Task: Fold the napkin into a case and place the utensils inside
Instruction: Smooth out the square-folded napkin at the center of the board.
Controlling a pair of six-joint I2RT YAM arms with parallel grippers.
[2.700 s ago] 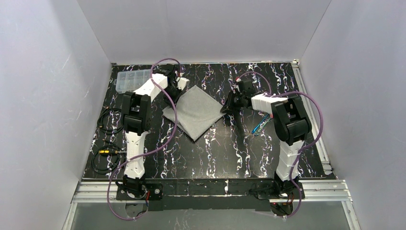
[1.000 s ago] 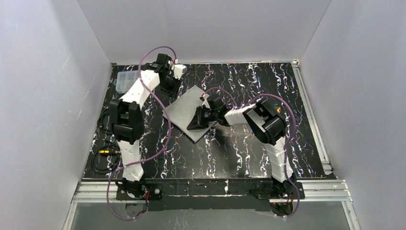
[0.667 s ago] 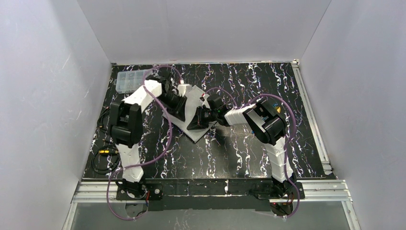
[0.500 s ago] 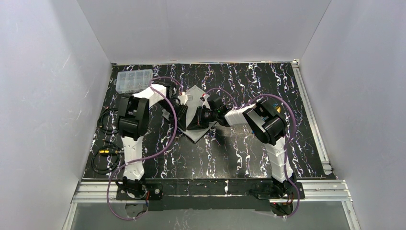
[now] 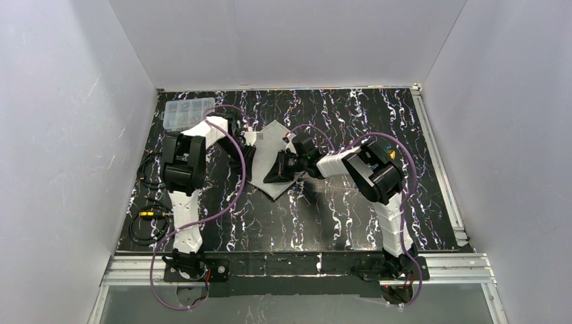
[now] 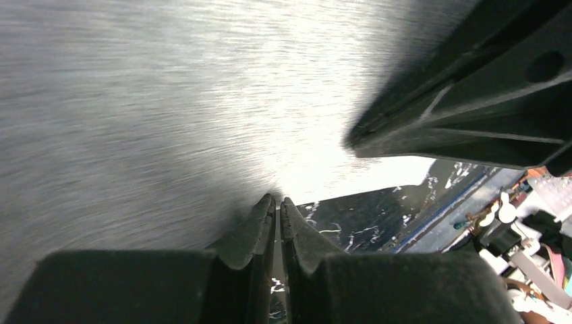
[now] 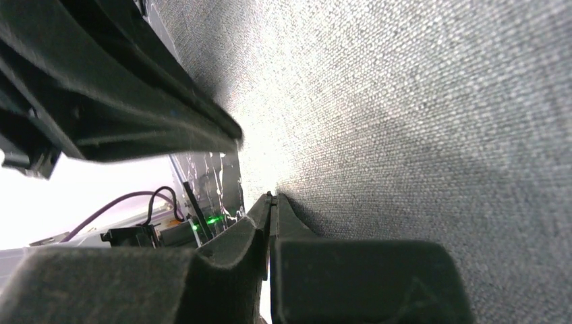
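Observation:
The light-grey napkin (image 5: 270, 143) lies partly doubled over mid-table, mostly covered by both wrists. My left gripper (image 5: 251, 159) sits low at its left side. In the left wrist view the left gripper (image 6: 277, 199) is shut, its tips pinching the napkin (image 6: 135, 121) at its edge. My right gripper (image 5: 275, 174) holds the napkin's right edge. In the right wrist view the right gripper (image 7: 272, 196) is shut on the napkin (image 7: 418, 108) border. The two grippers nearly meet: the right gripper's fingers (image 6: 472, 88) loom over the left one. The utensils are hidden behind the right arm.
A clear compartment box (image 5: 189, 113) stands at the back left. Black cable loops (image 5: 152, 169) and a plug lead (image 5: 148, 219) lie along the left edge. Purple cables arc over both arms. White walls close in three sides.
My left gripper moved a little left, away from the right gripper, closing and dragging cloth over, so the napkin looks narrower. The right gripper stayed put.

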